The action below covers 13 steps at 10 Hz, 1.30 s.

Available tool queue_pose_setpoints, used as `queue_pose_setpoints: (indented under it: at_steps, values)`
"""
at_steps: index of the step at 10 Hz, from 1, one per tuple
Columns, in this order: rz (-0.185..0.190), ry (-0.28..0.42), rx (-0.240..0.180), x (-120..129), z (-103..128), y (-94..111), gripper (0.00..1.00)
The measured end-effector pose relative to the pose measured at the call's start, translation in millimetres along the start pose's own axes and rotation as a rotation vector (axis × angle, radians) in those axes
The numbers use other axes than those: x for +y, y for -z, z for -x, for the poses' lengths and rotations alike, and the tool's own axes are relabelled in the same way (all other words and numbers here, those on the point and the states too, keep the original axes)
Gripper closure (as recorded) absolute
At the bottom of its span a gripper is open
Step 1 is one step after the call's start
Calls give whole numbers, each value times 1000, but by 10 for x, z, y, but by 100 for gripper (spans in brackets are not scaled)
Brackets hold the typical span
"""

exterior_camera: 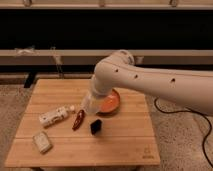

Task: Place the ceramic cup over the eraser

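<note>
My claw (90, 101) is at the small white-grey ceramic cup (86, 107), grip I cannot tell; I should centre it squarely over the black rectangular eraser (96, 126).

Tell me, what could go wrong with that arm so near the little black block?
The pincer hangs by the rim of the orange bowl, close to the eraser. Lowering could clip the bowl or the dark red object nearby. The eraser is small; an off-centre touch might knock it away.
</note>
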Motion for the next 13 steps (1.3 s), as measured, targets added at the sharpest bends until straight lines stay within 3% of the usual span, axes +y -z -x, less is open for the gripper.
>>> queue_pose_setpoints:
  at_steps: [4,8,11,13]
  values:
    - [47,-19,13,450,-17,10,100]
    - [81,-42,31,631,-54,-213,100]
    - [98,-61,60,661,-105,-678,99]
    - [103,-71,91,649,-143,-958,82]
